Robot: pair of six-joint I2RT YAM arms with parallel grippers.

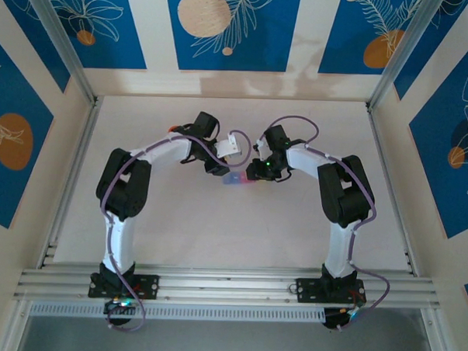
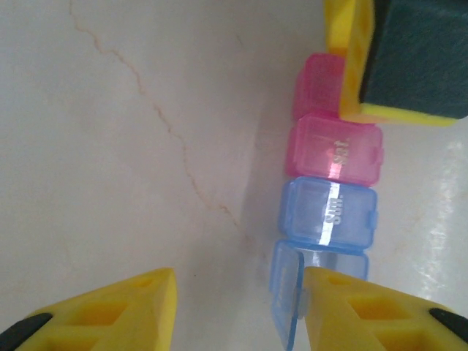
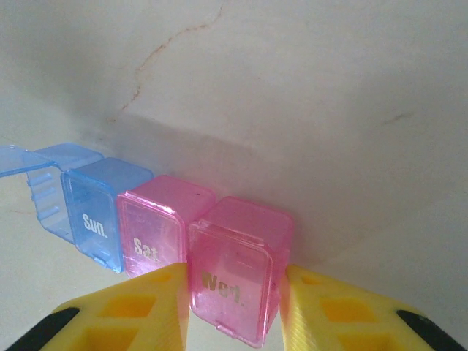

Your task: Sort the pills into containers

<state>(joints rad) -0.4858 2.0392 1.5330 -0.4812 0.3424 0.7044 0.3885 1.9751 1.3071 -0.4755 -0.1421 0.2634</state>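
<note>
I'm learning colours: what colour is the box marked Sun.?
Translucent blue plastic box; best in right wrist view.

This looks like a robotics lab test cell. A pale table [image 1: 177, 235] is boxed in by aluminium frame posts [image 1: 61, 43]. A left arm [image 1: 119, 217] and a right arm [image 1: 340, 227] are bolted to a slotted rail [image 1: 229, 284]. Backdrop panels [image 1: 225, 27] printed with blue leaf-and-circle patterns stand all round.

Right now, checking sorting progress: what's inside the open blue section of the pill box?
No pill shows in the open blue section. A finger of the left gripper covers part of its floor, so that corner is unknown.
</note>
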